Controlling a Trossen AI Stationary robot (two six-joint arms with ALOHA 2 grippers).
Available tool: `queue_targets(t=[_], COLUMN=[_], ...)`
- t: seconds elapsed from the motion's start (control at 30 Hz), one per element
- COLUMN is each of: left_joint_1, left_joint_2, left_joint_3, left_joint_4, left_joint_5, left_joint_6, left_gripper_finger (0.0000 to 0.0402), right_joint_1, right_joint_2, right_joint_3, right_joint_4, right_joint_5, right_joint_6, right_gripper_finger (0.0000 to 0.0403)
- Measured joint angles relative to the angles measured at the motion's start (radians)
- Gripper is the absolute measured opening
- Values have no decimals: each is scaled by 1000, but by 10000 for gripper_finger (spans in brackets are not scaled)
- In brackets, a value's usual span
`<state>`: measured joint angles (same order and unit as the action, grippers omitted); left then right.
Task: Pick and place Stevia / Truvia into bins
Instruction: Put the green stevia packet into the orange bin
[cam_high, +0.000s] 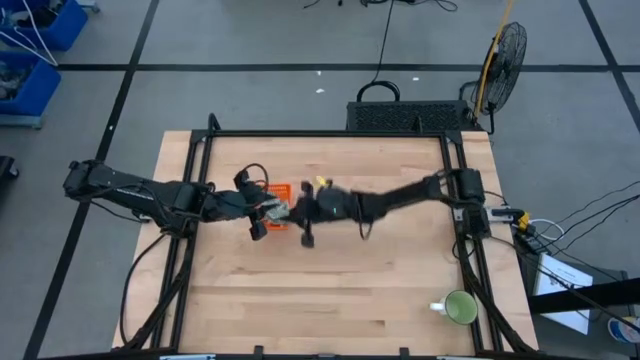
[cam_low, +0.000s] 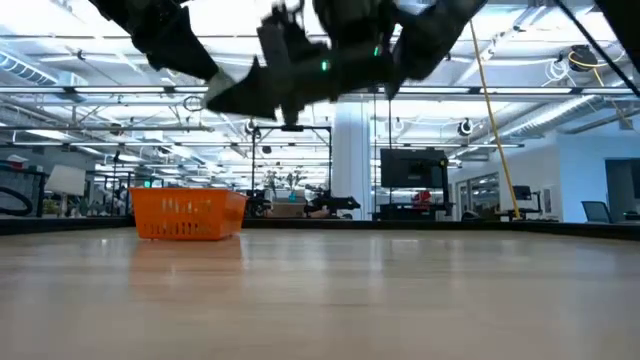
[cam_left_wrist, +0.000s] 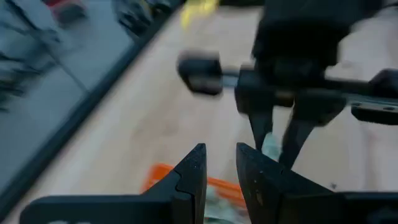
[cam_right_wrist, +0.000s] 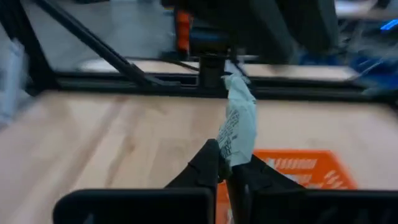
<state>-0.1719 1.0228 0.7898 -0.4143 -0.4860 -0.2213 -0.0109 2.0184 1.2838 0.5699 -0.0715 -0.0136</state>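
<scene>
Clamped on a sachet (cam_right_wrist: 238, 127), the right gripper (cam_right_wrist: 229, 168) hangs above the orange bin (cam_high: 279, 192) near the table's rear edge; left gripper (cam_left_wrist: 219, 163) seemingly part-open. Next: lower, release.

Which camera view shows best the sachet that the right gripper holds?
The right wrist view: the sachet stands upright, pinched in the right gripper, above the orange bin. The left wrist view shows only a pale sliver. In the high view it is only a small pale patch.
</scene>
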Motion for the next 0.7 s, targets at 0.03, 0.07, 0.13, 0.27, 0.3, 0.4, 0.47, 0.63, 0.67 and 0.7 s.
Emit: queue_targets(t=[0.03, 0.07, 0.13, 0.27, 0.3, 0.4, 0.47, 0.63, 0.67, 0.7], left_joint_1=[0, 0, 0, 1, 1, 1, 1, -1, -1, -1], left_joint_2=[-15, -31, -65, -134, -150, -183, -198, -201, -201, -201], left_joint_3=[0, 0, 0, 1, 1, 1, 1, 1, 1, 1], left_joint_4=[-3, 0, 5, 2, -1, -7, -20, -34, -35, -35], left_joint_5=[-29, -63, -137, -272, -293, -311, -300, -266, -264, -263], left_joint_6=[21, 36, 60, 97, 107, 123, 115, 105, 104, 103], left_gripper_finger=[93, 93, 93, 93, 93, 93, 93, 93, 93, 93], right_joint_1=[-25, -46, -75, -112, -116, -121, -120, -120, -120, -120], right_joint_2=[20, 35, 59, 107, 123, 154, 158, 159, 160, 160], right_joint_3=[2, 2, 1, 28, 43, 64, 75, 82, 81, 81], right_joint_4=[28, 47, 70, 92, 93, 81, 74, 44, 33, 31], right_joint_5=[-58, -92, -112, -114, -114, -114, -113, -112, -112, -111], right_joint_6=[37, 61, 71, 39, 32, -33, -65, -72, -72, -69], right_gripper_finger=[10, 11, 12, 11, 11, 16, 26, 66, 75, 84])
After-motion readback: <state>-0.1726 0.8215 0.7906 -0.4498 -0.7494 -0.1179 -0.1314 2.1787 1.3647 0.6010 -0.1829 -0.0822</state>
